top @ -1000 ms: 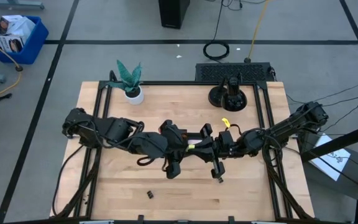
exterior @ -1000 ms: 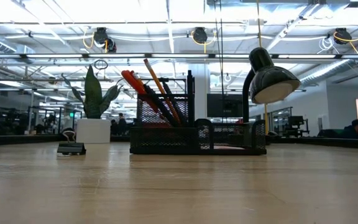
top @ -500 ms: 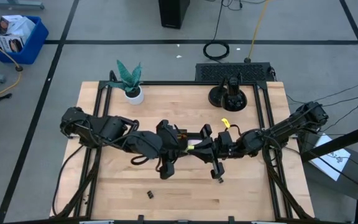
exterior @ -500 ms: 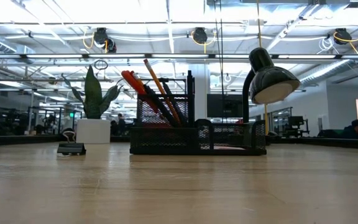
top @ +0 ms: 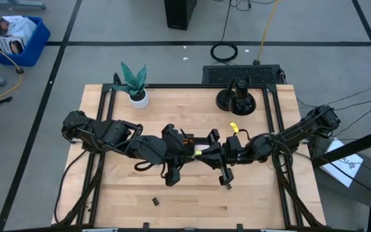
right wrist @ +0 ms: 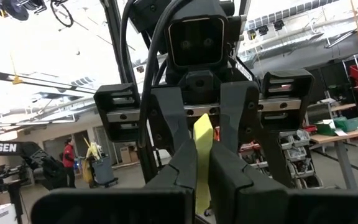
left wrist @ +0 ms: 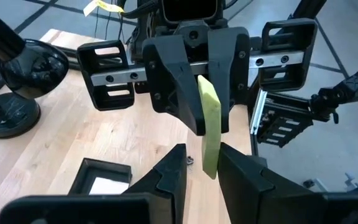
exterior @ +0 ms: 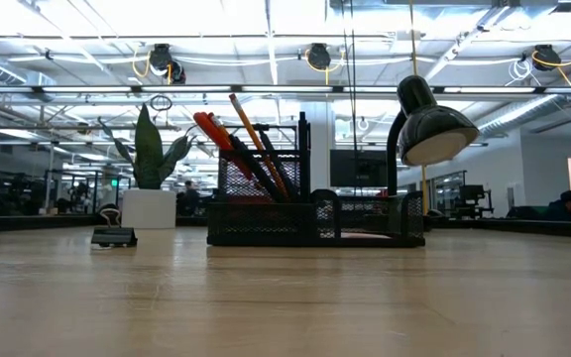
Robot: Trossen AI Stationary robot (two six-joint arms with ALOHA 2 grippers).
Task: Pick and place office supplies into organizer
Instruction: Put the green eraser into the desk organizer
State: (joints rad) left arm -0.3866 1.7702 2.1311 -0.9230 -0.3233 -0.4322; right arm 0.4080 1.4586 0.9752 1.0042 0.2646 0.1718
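Wooden table (top: pixel 250 200), both arms meeting at its middle — a yellow-green piece between them.
Largest to smallest: the black organizer (exterior: pixel 315 213) stands mid-table, pens and red-handled scissors (exterior: pixel 211 129) upright in it; the right gripper (right wrist: pixel 196 165) is clenched on the yellow-green piece (left wrist: pixel 208 127), while the left gripper (left wrist: pixel 202 167) has its fingers still open around the same piece's lower end — held above the tabletop.

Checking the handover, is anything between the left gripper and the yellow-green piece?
Nothing visible. The yellow-green piece hangs from the right gripper, with its free end already between the left gripper's fingers.
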